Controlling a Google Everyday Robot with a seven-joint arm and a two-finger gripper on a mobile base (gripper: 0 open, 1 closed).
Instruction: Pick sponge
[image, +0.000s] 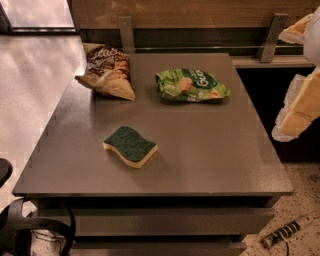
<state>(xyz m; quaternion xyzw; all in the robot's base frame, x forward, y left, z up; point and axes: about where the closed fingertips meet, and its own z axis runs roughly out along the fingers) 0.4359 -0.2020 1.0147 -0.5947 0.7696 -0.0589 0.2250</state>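
The sponge lies flat on the grey table, left of centre and towards the front, dark green scouring side up over a pale yellow foam layer. My gripper hangs at the right edge of the view, above and beyond the table's right side, far from the sponge. Its two pale yellow foam-padded fingers stand wide apart with nothing between them.
A brown snack bag lies at the table's back left and a light green snack bag at the back centre. A metal rail and wooden wall run behind the table. Cables and a power strip lie on the floor.
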